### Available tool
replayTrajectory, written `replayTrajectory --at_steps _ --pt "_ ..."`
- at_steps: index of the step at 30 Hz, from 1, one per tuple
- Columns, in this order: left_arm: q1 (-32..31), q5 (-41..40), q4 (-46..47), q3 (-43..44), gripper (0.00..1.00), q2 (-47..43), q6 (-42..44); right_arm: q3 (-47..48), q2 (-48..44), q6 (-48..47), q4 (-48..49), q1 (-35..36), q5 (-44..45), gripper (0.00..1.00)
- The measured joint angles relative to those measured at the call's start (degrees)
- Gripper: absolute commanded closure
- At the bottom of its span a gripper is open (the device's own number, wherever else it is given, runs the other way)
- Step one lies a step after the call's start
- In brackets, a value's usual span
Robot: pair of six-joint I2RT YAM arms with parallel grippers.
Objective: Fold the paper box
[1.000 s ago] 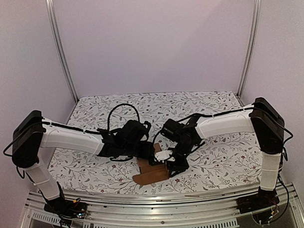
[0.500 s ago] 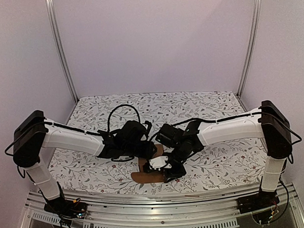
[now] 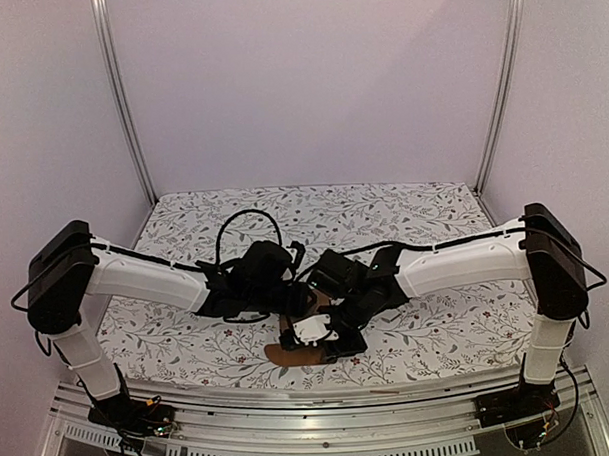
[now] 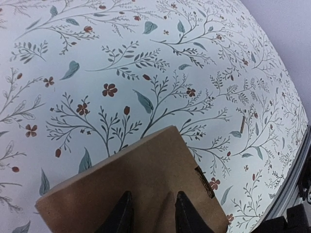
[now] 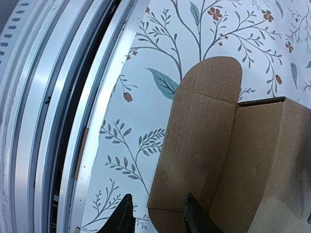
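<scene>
The left tool [image 4: 153, 198], part open, is at the box [image 4: 141, 174], whose small dark print [image 4: 204, 177] is unreadable. The right tool [image 5: 157, 198] straddles the box's edge; whether it grips, I cannot tell.

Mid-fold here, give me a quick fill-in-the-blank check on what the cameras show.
The paper box is made of brown ___. Its tuck flap has a ___ end. The tablecloth is printed with leaves and small five-petalled ___.
Missing: cardboard; rounded; flowers.
</scene>
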Motion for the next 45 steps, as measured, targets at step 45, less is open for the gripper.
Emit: replayTrajectory --at_steps 45 --pt "1.8 6.4 2.2 1.7 0.72 2.6 1.5 -3.4 2.0 -10.8 4.0 0.2 12.6 0.91"
